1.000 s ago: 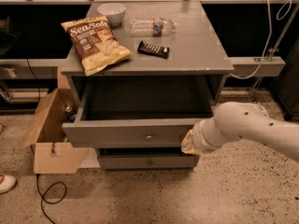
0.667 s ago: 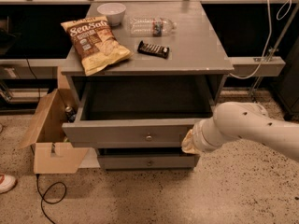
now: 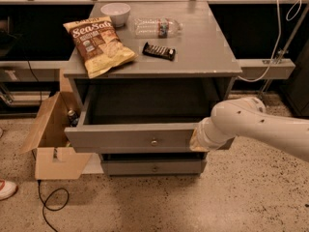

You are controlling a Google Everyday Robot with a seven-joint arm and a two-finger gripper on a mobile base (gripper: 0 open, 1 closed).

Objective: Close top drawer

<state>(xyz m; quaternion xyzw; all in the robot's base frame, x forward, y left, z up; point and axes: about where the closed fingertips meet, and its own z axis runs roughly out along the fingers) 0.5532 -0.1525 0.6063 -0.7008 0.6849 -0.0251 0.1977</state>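
The top drawer of the grey cabinet stands pulled out, its deep box empty and its small round knob at the centre of the front panel. My gripper is at the right end of that front panel, pressed close against it, with the white arm reaching in from the right. The arm's thick wrist covers the drawer's right corner.
On the cabinet top lie a chip bag, a white bowl, a plastic bottle and a dark snack bar. A shorter drawer sits below. An open cardboard box stands to the left, with a cable on the floor.
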